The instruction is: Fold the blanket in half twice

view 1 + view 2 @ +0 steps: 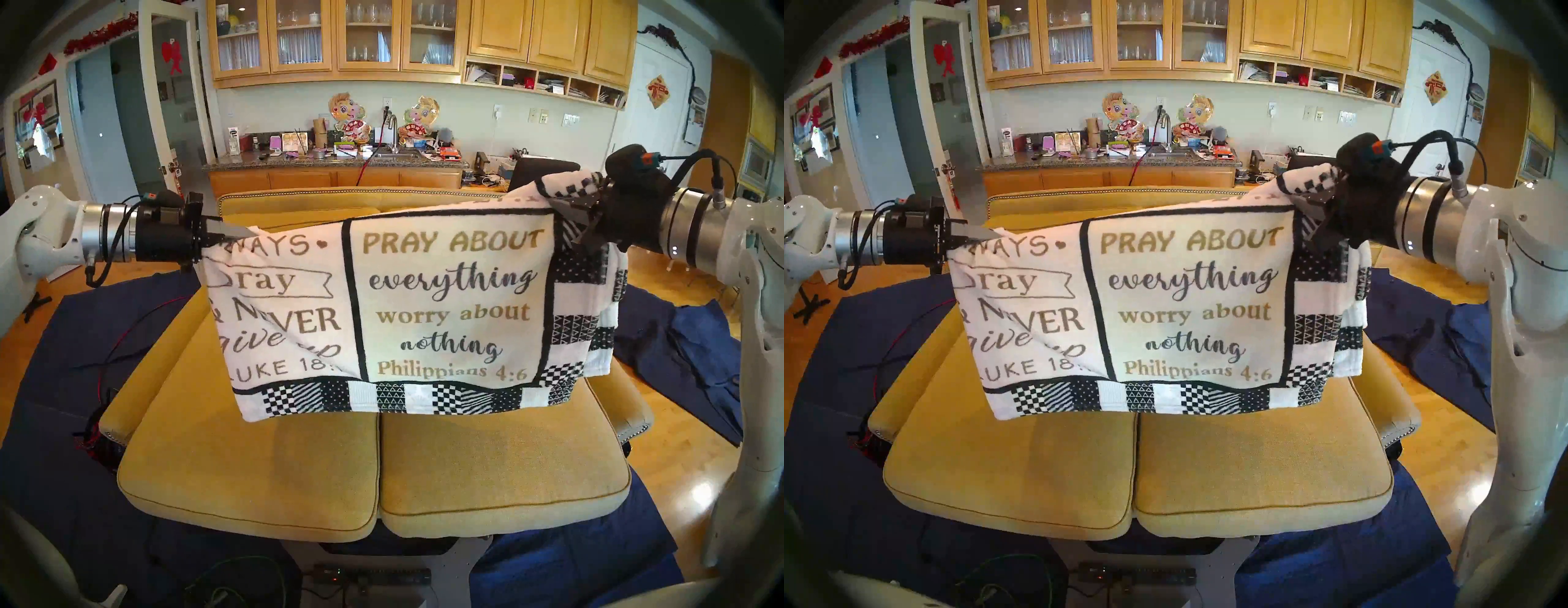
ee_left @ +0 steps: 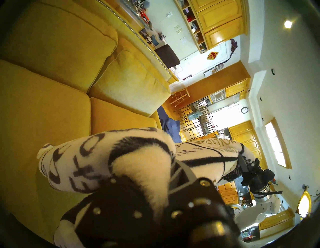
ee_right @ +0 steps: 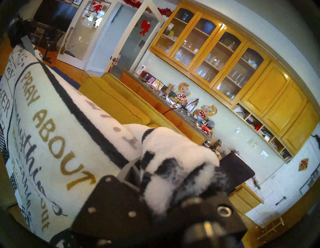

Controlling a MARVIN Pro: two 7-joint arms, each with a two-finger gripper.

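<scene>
The white fleece blanket (image 1: 445, 305) with gold and grey lettering and a black-and-white patchwork border hangs doubled over in the air above the yellow sofa (image 1: 373, 475). My left gripper (image 1: 237, 231) is shut on its upper left corner. My right gripper (image 1: 570, 208) is shut on its upper right corner, a little higher. The blanket shows the same way in the other head view (image 1: 1187, 305). Fleece bunches over the fingers in the left wrist view (image 2: 138, 162) and the right wrist view (image 3: 173, 155). The lower edge hangs just above the seat cushions.
Navy blue cloths (image 1: 687, 339) cover the floor around the sofa. Cables (image 1: 123, 339) run over the cloth at the left. A cluttered kitchen counter (image 1: 339, 163) stands behind the sofa back. A device with cables (image 1: 369, 577) lies on the floor below the sofa's front.
</scene>
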